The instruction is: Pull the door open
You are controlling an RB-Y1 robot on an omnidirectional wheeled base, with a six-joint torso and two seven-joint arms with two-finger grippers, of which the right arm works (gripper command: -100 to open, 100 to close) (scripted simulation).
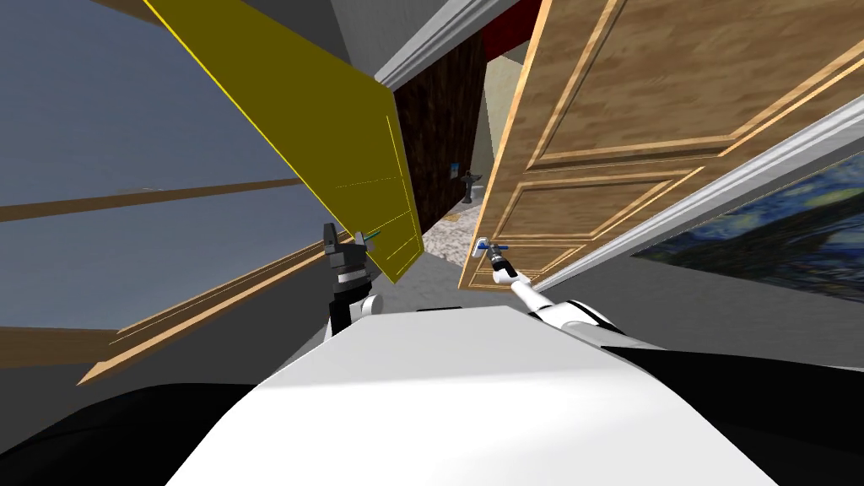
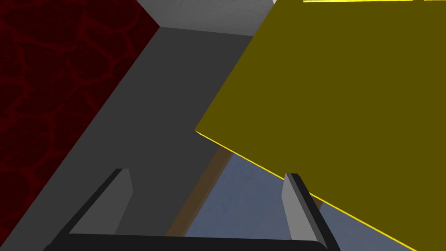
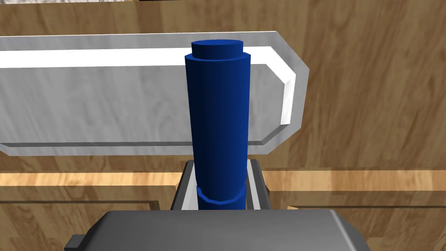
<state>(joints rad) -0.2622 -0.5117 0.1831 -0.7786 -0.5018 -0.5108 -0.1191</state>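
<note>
Right pincer (image 3: 221,176) is clamped tight on the blue handle (image 3: 217,109), which sticks straight out between its fingers and hides most of them. Right behind the handle there's a grey plate (image 3: 109,100) on the wooden door (image 3: 374,109), with the plate cut off on one side. Left pincer (image 2: 207,176) hangs wide open, holding nothing, with a yellow panel (image 2: 348,87) just past one fingertip.

A warm wood grain is shown on the light brown panelled door (image 1: 607,110). The dark blue cylindrical handle (image 3: 220,117) is rendered smooth and matt, the pale grey backplate (image 3: 130,100) faintly mottled.
</note>
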